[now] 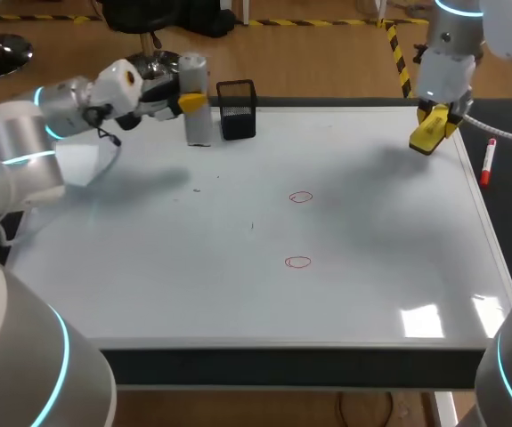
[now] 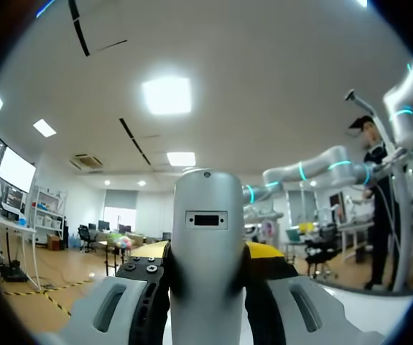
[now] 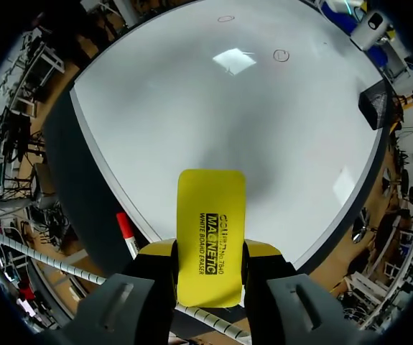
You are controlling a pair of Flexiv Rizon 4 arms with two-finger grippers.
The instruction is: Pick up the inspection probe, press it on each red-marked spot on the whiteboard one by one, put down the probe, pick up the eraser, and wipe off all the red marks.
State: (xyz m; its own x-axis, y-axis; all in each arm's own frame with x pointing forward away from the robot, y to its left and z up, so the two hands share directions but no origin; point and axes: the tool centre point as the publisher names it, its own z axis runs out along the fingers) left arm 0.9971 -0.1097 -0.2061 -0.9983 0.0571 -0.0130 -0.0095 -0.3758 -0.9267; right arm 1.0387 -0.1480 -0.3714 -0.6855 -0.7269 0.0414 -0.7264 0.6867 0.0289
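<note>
The inspection probe (image 1: 198, 107), a grey upright cylinder, is held in the air near the whiteboard's (image 1: 149, 267) back edge, left of the middle. My left gripper (image 1: 190, 101) is shut on it from the side. In the left wrist view the probe (image 2: 207, 237) fills the gap between the fingers (image 2: 267, 253). My right gripper (image 1: 434, 120) hangs over the board's back right corner, shut on the yellow eraser (image 1: 427, 133). The right wrist view shows the eraser (image 3: 210, 241) clamped between its fingers. Two red circles (image 1: 301, 197) (image 1: 298, 261) are drawn near the board's middle, far from both grippers.
A black mesh holder (image 1: 237, 108) stands just right of the probe at the back edge. A red marker (image 1: 487, 162) lies on the dark table strip off the board's right edge, also seen as the marker (image 3: 126, 233) beside my right gripper.
</note>
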